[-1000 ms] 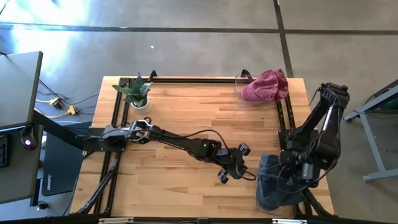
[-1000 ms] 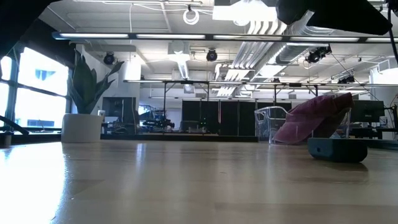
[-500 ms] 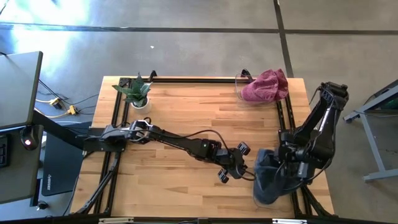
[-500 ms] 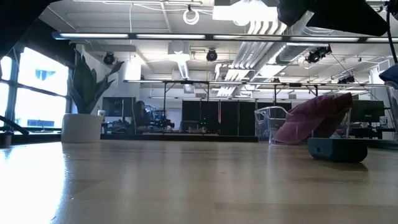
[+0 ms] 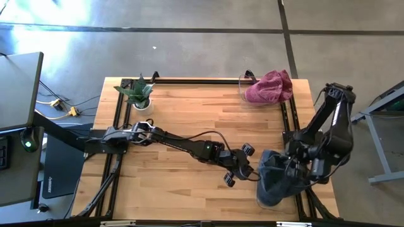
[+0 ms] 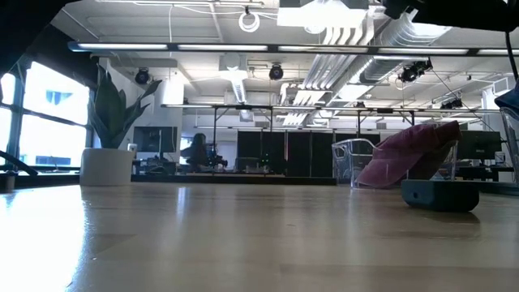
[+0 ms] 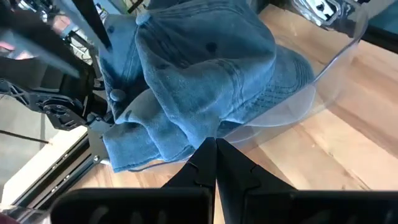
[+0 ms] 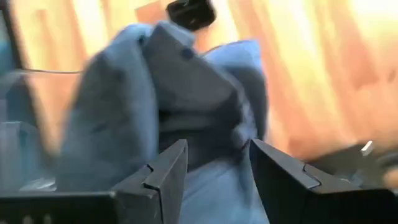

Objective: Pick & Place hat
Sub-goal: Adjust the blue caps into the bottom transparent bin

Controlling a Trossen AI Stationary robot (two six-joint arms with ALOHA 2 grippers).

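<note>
A blue denim hat [image 5: 273,181] [image 7: 199,68] lies bunched in a clear plastic tub [image 7: 339,59] at the table's near right corner. My right gripper [image 5: 294,171] [image 8: 217,165] hangs over it, pointing steeply down, open, with blue cloth showing in the gap between its fingers. My left gripper [image 5: 251,171] [image 7: 216,146] reaches across the table and is shut, its tips just short of the tub's rim and the hat's lower edge. A sliver of the blue hat [image 6: 511,97] shows in the low view. My left gripper's shut tips stand at the tub's near rim [image 7: 249,134]; whether they touch it, I cannot tell. My right gripper's fingers [image 8: 165,171] stand on either side of a raised fold of the blue hat [image 8: 186,93], coming from above; the blur hides whether they touch it.
A pink hat [image 5: 270,85] [image 6: 409,150] sits in a second clear tub at the far right corner. A potted plant [image 5: 139,93] stands at the far left. Black frame rails [image 5: 189,80] run along the table's edges. A dark block [image 6: 440,195] rests on the table's right part.
My right gripper has risen a little above the tub. The blue hat has bulged and shifted slightly toward the table's left, and its edge has come into the low view.
</note>
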